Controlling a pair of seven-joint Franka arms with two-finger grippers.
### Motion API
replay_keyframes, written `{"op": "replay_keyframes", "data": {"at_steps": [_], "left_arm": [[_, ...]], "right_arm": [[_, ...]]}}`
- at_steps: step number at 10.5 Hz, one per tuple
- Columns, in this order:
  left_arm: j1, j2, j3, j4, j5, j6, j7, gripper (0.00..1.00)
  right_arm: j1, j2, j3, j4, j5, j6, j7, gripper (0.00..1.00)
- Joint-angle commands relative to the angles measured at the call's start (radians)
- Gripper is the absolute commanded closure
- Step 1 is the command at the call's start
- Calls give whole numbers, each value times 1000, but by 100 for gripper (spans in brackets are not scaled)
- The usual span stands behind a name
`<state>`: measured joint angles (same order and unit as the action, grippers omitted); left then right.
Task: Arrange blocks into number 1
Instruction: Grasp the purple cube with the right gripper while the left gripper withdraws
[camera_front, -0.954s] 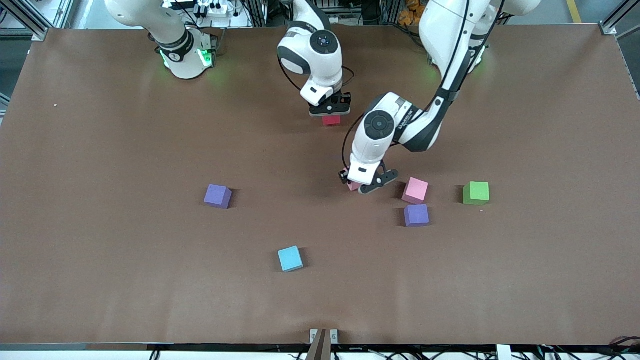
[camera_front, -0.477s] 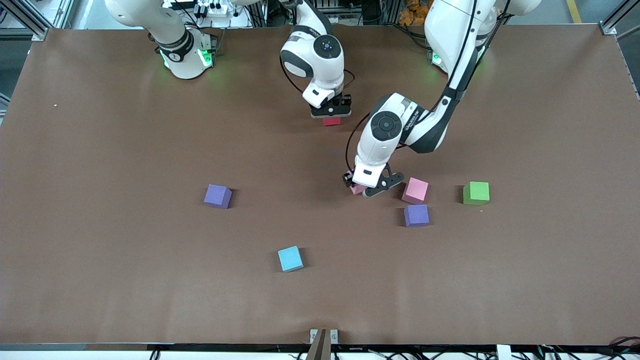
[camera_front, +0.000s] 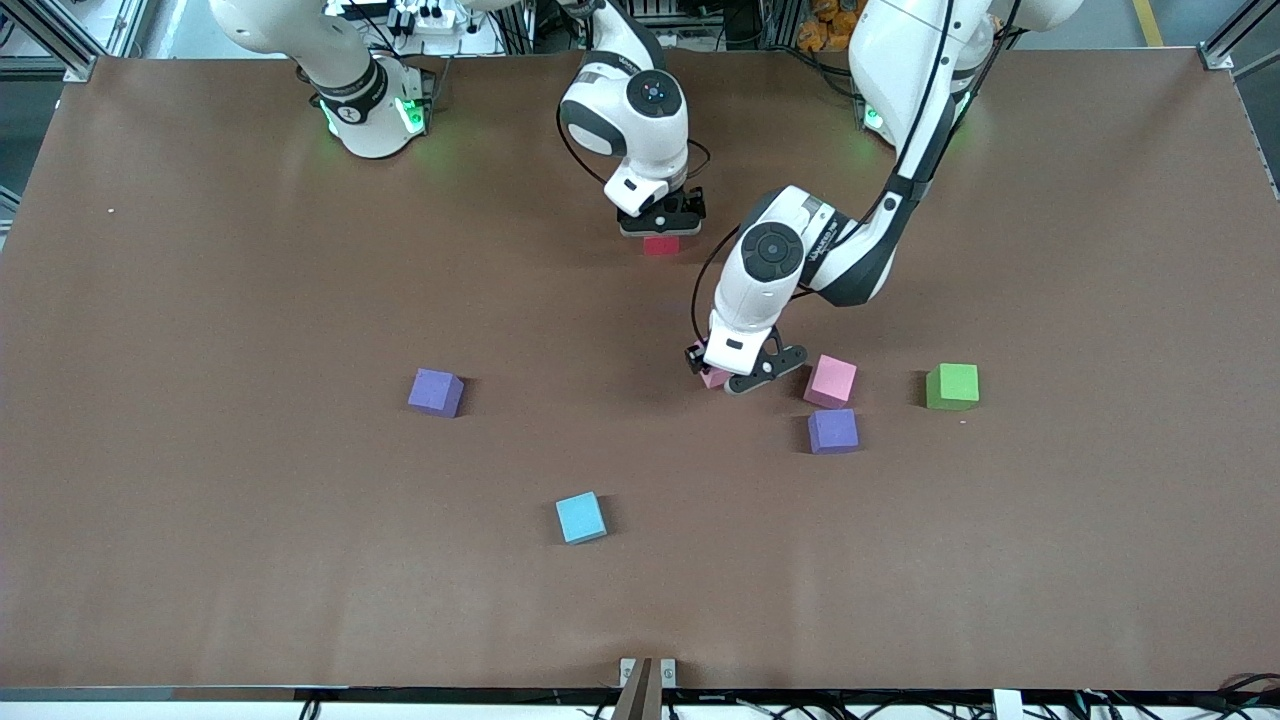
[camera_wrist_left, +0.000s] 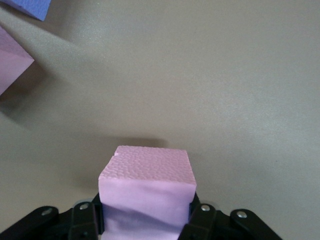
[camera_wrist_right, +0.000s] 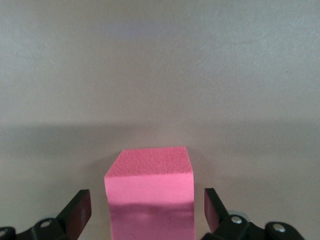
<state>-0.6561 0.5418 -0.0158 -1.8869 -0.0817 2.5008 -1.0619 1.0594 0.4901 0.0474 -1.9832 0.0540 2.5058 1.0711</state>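
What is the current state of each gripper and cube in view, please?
Left gripper: shut on pink cube.
Right gripper: open around red cube.
Second pink cube: free, touching a purple cube.
Other purple cube, light blue cube, green cube: free, apart.

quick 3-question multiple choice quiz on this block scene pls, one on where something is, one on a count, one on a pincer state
1. The light blue cube lies:
A. nearest the front camera of all cubes
B. beside the green cube
C. under an arm

2. Purple cubes in the front view:
A. one
B. two
C. three

3. The left pincer is:
A. open over bare table
B. shut on a pink cube
C. out of view

Answers:
1 A, it sits lowest in the front view.
2 B, one off on its own, one by the loose pink cube.
3 B, fingers press its sides.
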Motion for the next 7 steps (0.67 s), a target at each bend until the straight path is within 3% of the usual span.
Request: {"op": "replay_keyframes", "data": {"at_steps": [1,4,7], "left_arm": [[-17,-26,-3,-9,-18,-5,26,100],[-48,-33,-68,-12,-20,-6,20,100],[-91,-20,-145,-34,-13,-6,19,100]], "right_arm": [[-115,-164,54,-119,-8,-15,17,0],[-309,-367,58,-276,-29,-98,3,0],[-523,-429,58,-286,-65,-199,-35,1]]}}
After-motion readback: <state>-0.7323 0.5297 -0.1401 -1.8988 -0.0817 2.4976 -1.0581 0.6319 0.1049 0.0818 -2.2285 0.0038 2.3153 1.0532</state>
